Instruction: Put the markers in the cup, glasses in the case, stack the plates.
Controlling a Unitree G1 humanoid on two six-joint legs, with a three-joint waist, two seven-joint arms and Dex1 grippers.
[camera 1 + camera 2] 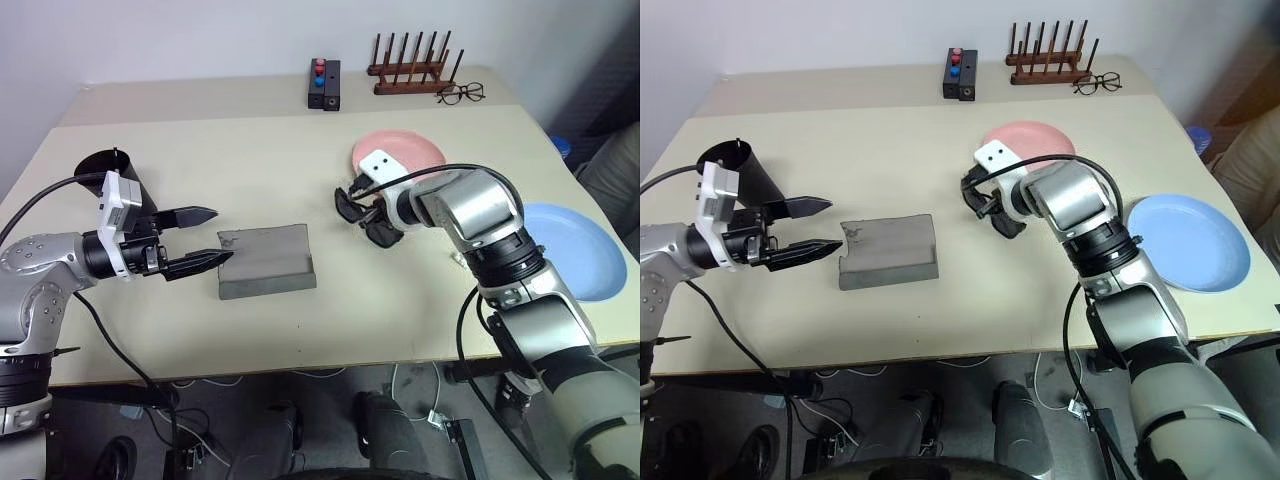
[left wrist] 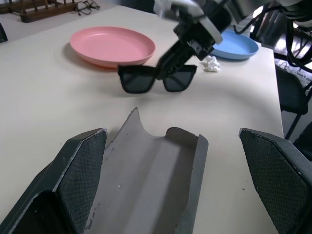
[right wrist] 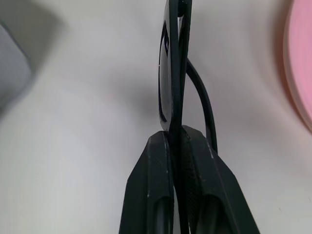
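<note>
Left eye view: right gripper (image 1: 372,208) at frame centre, jaws closed on the black sunglasses (image 1: 362,214), lifted off the table (image 1: 250,150) beside the pink plate (image 1: 398,152). Left gripper (image 1: 205,237) at left, jaws wide apart, empty, just beside the open grey case (image 1: 265,260). Blue plate (image 1: 568,250) at right edge; black cup (image 1: 110,175) upper left.

Lab: beige table (image 1: 300,340) (cables (image 1: 200,440) dangling beneath), white walls.

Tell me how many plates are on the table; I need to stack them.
2. The pink plate lies toward the far side beside the right gripper, and the blue plate sits apart near the table's right edge. None appears hidden.
</note>
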